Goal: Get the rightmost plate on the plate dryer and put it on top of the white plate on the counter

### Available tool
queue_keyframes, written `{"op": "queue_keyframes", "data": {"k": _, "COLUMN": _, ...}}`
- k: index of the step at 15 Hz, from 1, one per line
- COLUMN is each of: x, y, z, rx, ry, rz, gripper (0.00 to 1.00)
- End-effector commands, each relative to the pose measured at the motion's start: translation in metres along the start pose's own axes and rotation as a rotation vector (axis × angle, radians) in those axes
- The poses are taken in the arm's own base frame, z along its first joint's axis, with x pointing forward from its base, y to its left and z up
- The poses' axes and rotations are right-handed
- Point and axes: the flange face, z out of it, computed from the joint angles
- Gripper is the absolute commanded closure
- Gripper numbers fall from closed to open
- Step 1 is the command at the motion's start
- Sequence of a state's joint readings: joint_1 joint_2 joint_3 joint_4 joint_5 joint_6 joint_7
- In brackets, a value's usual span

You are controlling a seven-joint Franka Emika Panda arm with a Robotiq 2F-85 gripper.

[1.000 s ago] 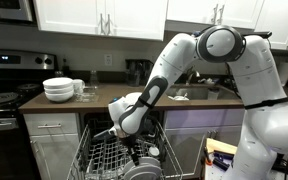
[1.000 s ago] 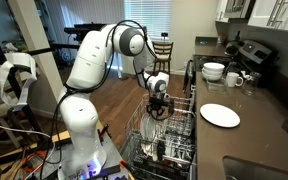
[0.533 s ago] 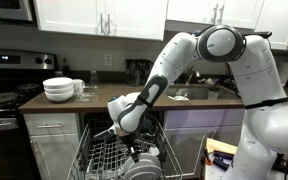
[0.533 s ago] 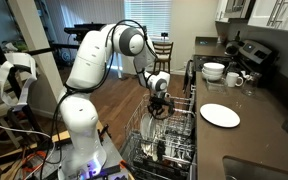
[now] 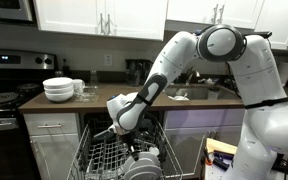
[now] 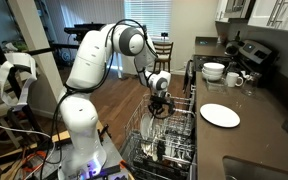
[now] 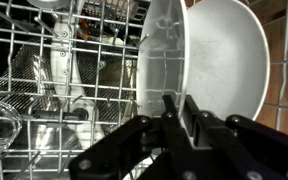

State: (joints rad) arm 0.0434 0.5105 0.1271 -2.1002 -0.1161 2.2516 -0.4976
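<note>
Your tool straddles the rim of the rightmost plate, upright in the plate dryer; whether it pinches, you cannot tell; likely stiff, slick, breakable; take the exposed rim squarely.

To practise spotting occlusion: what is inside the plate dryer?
The rightmost plate stands upright among the tines of the plate dryer, the gripper at its rim. It hides whatever stands behind it.

The plate, white and glossy, stands on edge among the tines of the grey wire rack, in the middle of the wrist view. The small plate lies flat on the dark bench.
</note>
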Motion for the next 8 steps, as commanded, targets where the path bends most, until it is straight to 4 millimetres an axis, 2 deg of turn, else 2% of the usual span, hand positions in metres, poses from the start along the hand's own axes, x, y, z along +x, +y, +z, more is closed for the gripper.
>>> {"op": "queue_keyframes", "data": {"k": 1, "x": -0.004, "y": -0.001, "z": -0.012, "rx": 0.019, "ry": -0.005, "rz": 0.003, "gripper": 0.99}}
{"op": "queue_keyframes", "data": {"k": 2, "x": -0.005, "y": -0.002, "z": -0.014, "rx": 0.021, "ry": -0.006, "rz": -0.001, "gripper": 0.96}}
{"op": "queue_keyframes", "data": {"k": 8, "x": -0.020, "y": -0.006, "z": -0.033, "rx": 0.077, "ry": -0.016, "rz": -0.023, "gripper": 0.97}}
